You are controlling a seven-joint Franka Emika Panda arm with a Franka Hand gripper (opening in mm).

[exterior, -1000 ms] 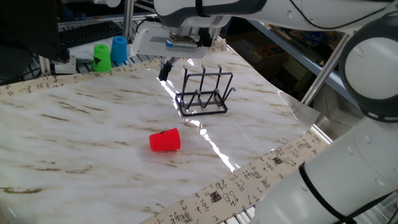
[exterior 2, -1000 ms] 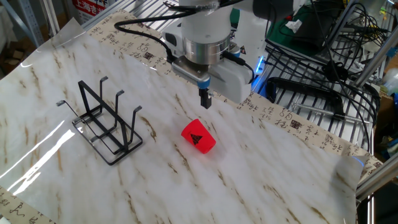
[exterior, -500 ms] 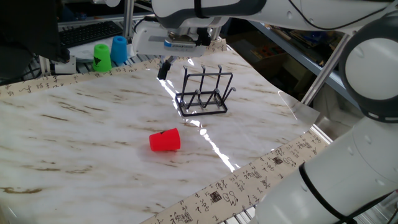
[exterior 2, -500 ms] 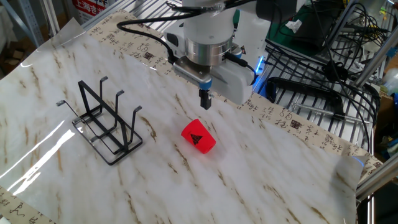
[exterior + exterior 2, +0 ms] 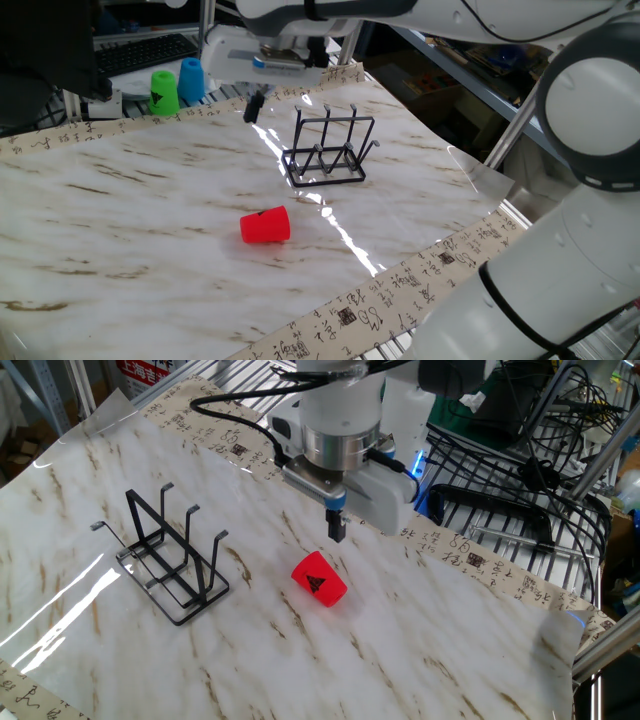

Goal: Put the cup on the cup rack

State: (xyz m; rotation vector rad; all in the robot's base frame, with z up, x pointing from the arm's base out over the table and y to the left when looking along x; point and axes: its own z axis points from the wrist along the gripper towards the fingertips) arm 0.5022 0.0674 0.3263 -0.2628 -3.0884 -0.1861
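Gripper [image 5: 338, 530] has shifted slightly toward the cup [image 5: 319, 579] since prev frame, fingers clenched w/ nothing held, hovering above & apart from the red cup lying on its side, cup rack [image 5: 172, 560] well left.

Green cup [image 5: 163, 91] and blue cup [image 5: 191, 80] upright, touching side by side at the far table edge. Marble-patterned tabletop [image 5: 150, 200], bordered by a strip printed with characters [image 5: 400, 285]. Black keyboard [image 5: 150, 52] behind the cups.
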